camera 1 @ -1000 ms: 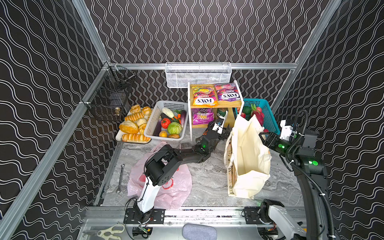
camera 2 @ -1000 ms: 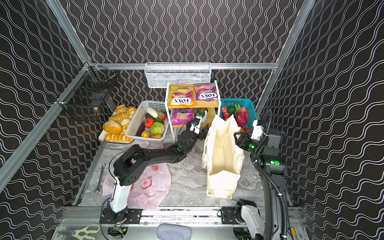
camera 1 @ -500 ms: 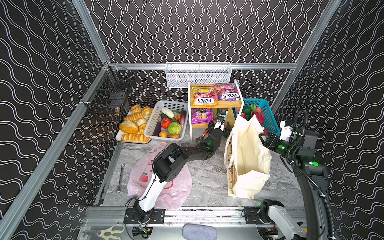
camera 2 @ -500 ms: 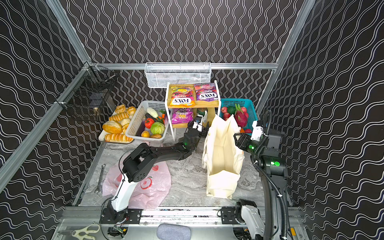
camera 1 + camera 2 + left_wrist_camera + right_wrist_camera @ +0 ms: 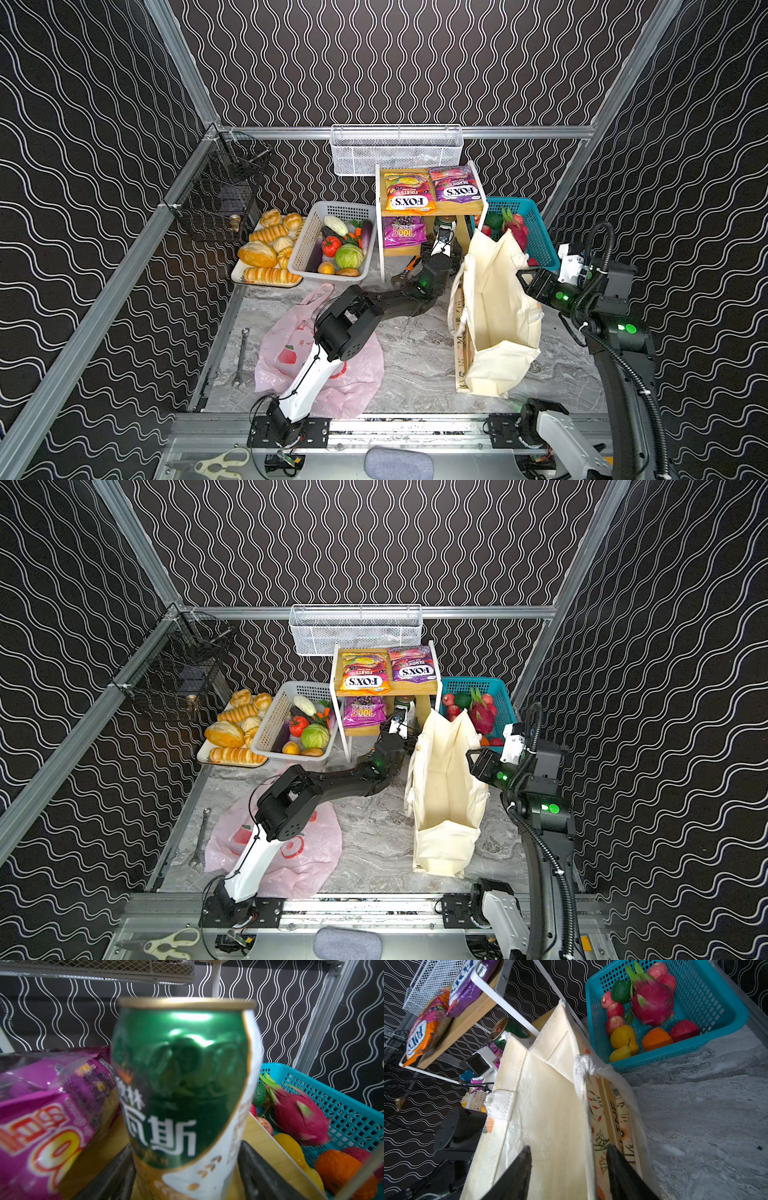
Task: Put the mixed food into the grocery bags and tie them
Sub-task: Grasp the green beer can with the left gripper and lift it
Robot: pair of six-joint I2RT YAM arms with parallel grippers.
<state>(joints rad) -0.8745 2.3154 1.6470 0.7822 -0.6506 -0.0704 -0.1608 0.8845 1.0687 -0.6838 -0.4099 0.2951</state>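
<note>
My left end effector (image 5: 186,1147) is under the wooden rack at the green can (image 5: 178,1076). The can stands upright on the lower shelf (image 5: 97,1155) straight ahead of me, with its base between my jaws. My fingers (image 5: 255,1169) flank it low down, close to both sides. I cannot tell whether they press on it or only bracket it. The purple snack packet (image 5: 47,1122) leans just beside the can on one side, and the teal basket (image 5: 342,1109) of fruit lies past the shelf's edge on the other.

My right end effector (image 5: 569,1151) is about half open, astride one long wall of the cream tote (image 5: 550,1115). One jaw is inside the bag and the other is outside by the lettered panel, with slack between them, so nothing is pinched. The tote stands upright with its mouth open, just beside my left end effector.

To do this well, I judge I should:
- close squarely across the can's round body, firmly enough to hold but not hard enough to crush thin metal;
- draw it straight back from under the upper shelf before lifting, staying clear of the packet;
- keep the tote's wall pulled outward on the right, so the mouth is wide when the can arrives.

The pink plastic bag (image 5: 353,374) lies flat on the surface, well behind my left end effector.
</note>
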